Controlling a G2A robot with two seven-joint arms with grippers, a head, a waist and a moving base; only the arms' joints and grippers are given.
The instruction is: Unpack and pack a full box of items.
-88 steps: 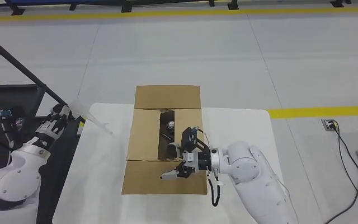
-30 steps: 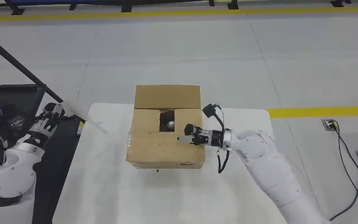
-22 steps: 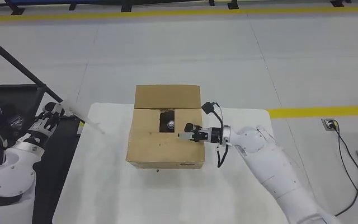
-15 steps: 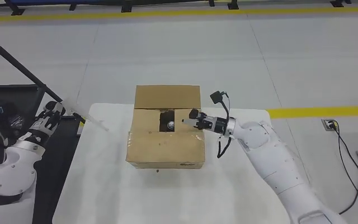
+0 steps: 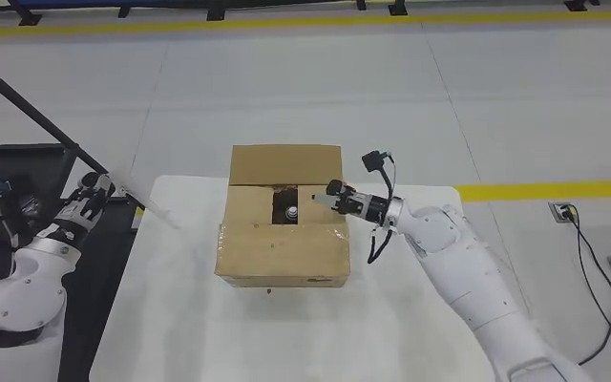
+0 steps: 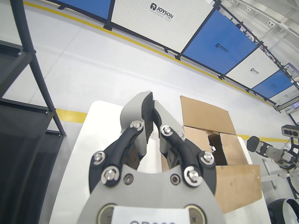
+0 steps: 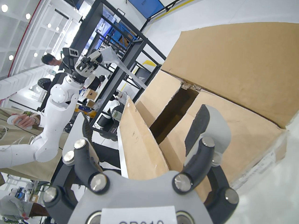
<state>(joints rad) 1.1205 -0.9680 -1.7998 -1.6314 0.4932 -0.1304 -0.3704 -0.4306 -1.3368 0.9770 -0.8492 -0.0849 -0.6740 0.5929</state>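
A brown cardboard box stands in the middle of the white table. Its back flap lies open and its front flap is folded over the top. A dark gap between the flaps shows the cap of a bottle. My right gripper is open just above the box's right side flap, beside the gap. My left gripper is off the table's left edge, shut on a clear tape strip that hangs toward the box. The box is far from the left gripper.
A black metal rack stands left of the table, close to my left arm. Bare table lies in front of the box and on both sides of it. The floor behind has yellow lines.
The front flap, earlier lying flat toward the front, is now folded over the box. My right gripper moved from that flap back to the right side flap. The left arm barely moved.
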